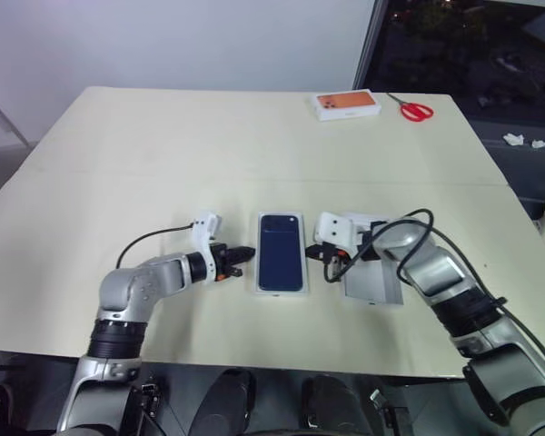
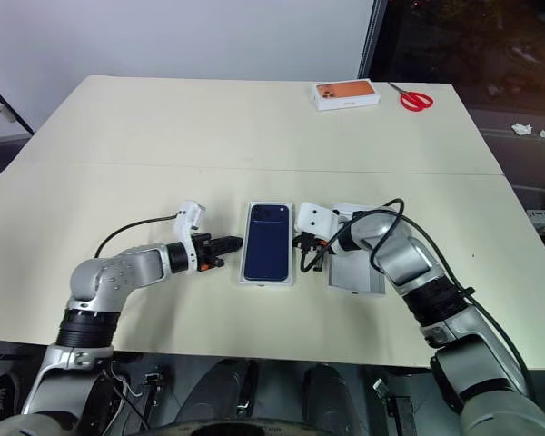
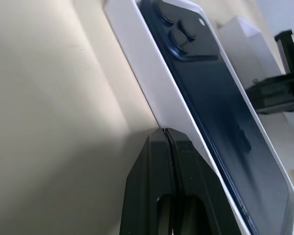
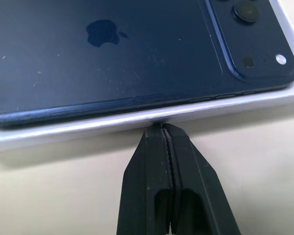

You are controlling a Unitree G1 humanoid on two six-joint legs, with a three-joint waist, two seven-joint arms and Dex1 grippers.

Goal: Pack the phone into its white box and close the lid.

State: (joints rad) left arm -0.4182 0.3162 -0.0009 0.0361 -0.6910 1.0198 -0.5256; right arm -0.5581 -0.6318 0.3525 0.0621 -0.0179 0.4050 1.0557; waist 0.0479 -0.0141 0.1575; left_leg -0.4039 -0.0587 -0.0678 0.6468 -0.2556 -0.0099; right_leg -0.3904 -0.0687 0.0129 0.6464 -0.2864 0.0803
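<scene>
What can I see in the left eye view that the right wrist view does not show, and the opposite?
The left eye view alone shows the whole table, the box with the orange phone picture, the red scissors, the left gripper and the lid lying open side up under the right arm. The right wrist view alone shows the logo and scuffs on the phone's back, and the right gripper shut, its tip at the white box's side wall. Both show the phone lying back up in the white box.
</scene>
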